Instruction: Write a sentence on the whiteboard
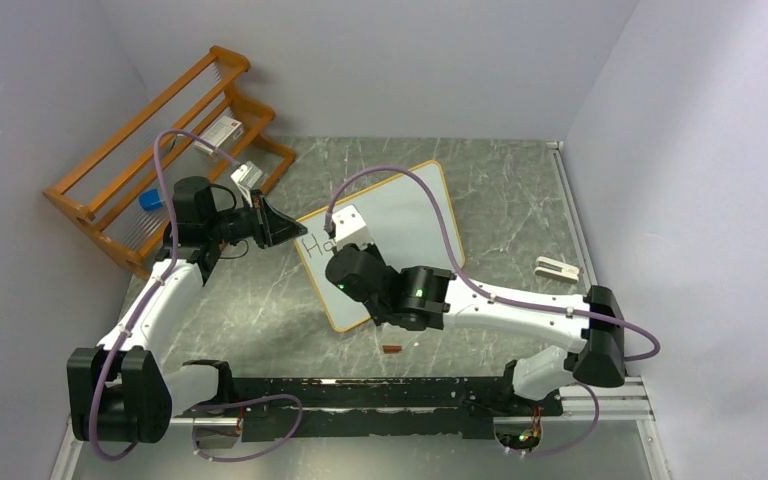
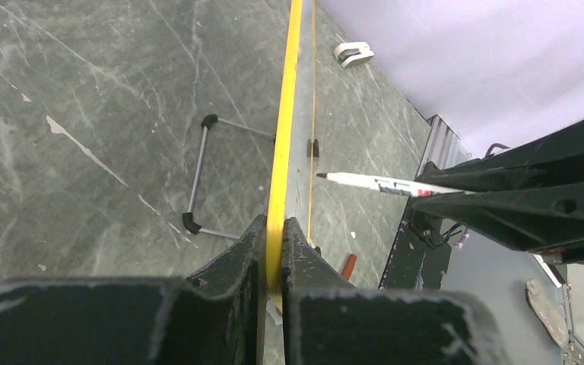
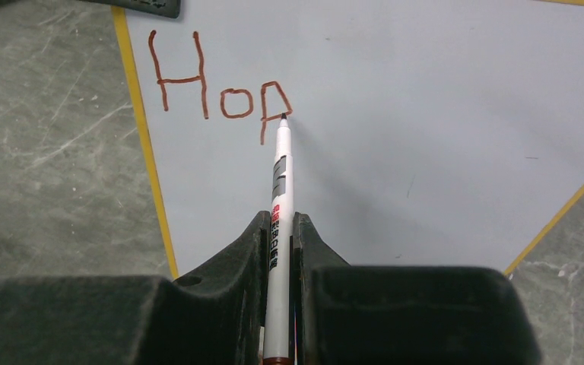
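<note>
The left gripper (image 2: 274, 228) is pinching the whiteboard (image 2: 285, 114) by its yellow rim. Its fingers are pressing on both sides of the edge, and the board is running away edge-on from between them. The right gripper (image 3: 277, 226) is clamping a white marker (image 3: 281, 175) between its fingers, the barrel pointing straight ahead. The tip is touching the board face just beyond the fingertips, at the "p" of the sentence (image 3: 220, 95), which is showing only "Hop".

Pale lilac walls (image 1: 380, 60), grey marbled tabletop (image 1: 520, 200) — orange wooden rack (image 1: 175, 94) at left
</note>
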You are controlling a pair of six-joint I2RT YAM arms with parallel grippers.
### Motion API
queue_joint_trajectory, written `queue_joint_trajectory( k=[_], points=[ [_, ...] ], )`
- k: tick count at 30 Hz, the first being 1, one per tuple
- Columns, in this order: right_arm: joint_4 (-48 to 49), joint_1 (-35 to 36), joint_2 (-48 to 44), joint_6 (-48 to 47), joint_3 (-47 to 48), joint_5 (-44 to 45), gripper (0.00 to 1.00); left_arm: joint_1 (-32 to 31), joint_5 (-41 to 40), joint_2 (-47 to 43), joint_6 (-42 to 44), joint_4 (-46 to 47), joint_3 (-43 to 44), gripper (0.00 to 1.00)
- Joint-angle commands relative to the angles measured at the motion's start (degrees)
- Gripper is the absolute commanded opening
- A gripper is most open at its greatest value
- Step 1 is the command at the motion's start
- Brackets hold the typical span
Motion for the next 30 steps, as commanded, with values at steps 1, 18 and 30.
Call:
queue_joint_trajectory(
  k=[1, 18, 30],
  points=[
    [0.67, -0.34, -3.27, 0.33, -1.18, 2.79, 0.0, -0.8, -1.41, 1.09, 3.05, -4.51, -0.57, 0.05],
    [3.62, -2.61, -2.38, -0.38, -2.27, -0.79, 0.0, -0.85, -1.23, 1.35, 3.11, -4.63, -0.48, 0.05],
    [4.07, -3.26, -1.03, -1.24, -1.67, -0.9, 0.0, -0.88, -1.08, 1.53, 3.06, -4.59, -0.44, 0.05]
  ],
)
